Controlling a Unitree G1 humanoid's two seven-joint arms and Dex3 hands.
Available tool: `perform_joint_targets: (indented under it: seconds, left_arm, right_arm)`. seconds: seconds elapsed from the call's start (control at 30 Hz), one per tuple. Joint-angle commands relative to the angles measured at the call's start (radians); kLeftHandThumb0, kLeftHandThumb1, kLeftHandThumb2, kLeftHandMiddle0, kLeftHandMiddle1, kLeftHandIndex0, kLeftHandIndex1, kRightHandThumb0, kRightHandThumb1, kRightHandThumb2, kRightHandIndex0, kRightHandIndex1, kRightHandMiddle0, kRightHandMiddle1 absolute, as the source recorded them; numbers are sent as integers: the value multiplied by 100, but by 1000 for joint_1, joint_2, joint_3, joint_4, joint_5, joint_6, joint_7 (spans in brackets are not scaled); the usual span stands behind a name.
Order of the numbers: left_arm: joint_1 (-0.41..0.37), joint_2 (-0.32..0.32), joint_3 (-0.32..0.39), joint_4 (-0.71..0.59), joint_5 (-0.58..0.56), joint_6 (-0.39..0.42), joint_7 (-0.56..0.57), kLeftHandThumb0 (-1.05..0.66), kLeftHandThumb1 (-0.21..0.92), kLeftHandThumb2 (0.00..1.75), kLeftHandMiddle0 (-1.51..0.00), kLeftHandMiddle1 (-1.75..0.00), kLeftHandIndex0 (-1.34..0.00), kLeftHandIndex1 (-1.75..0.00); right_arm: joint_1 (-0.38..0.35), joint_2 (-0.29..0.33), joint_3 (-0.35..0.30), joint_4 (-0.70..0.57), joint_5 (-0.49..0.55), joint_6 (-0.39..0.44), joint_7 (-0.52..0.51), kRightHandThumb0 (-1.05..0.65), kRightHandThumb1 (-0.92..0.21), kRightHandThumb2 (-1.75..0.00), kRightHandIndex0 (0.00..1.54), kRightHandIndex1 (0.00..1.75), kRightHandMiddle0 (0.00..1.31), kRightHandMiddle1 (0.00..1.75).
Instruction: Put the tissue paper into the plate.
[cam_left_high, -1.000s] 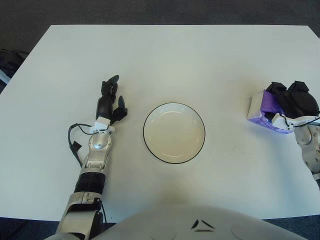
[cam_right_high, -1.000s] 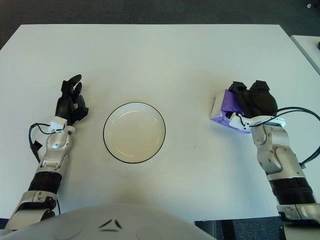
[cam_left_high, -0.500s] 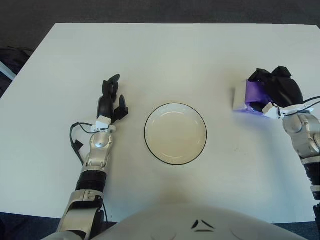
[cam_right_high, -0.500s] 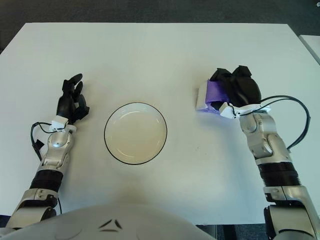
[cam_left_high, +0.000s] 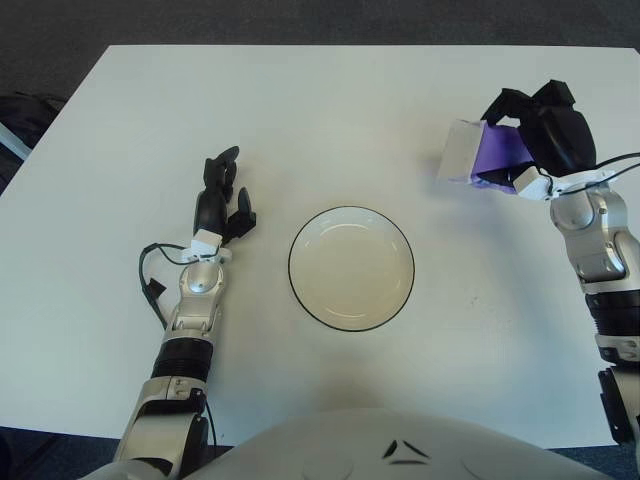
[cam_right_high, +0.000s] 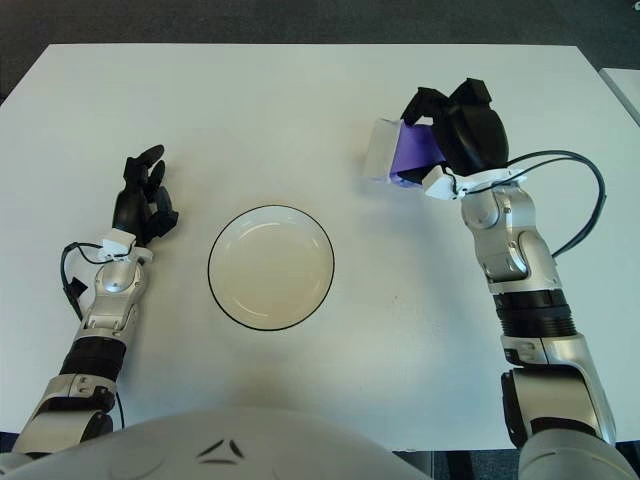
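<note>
Right hand (cam_right_high: 455, 125) grasps the purple tissue pack (cam_right_high: 400, 153), held at 2 o'clock of the plate (cam_right_high: 271, 265). Left hand (cam_right_high: 143, 203), fingers relaxed, holding nothing, shows at 9 o'clock on the table (cam_right_high: 300, 100).

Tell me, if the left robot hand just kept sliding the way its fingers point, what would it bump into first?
Probably nothing. The left robot hand points toward the table's far edge, and only bare white table shows ahead. The plate sits off to its right, out of that line.
</note>
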Motion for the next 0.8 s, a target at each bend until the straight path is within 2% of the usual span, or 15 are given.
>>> perform_joint_targets:
  seconds: [0.0,0.27,0.77]
  left_arm:
    - [103,-55,-28,124,4,-5,-2,-68,92,89,-32,-4,0,-81]
    - [103,-57,-32,127,12,-7,5,-70,92,87,-31,-3,0,-80]
    - [103,-51,-35,131,24,-7,6,-71,92,88,-31,-3,0,-80]
  right_arm:
    - [-26,30,-23,-27,32,3,-8,-25,-38,-118,133,175,109,175]
    - [-40,93,-20,-82,75,4,8,-20,-33,-124,134,175,110,175]
    - [-111,173,33,-120,66,-3,27,-16,-33,-124,136,175,109,175]
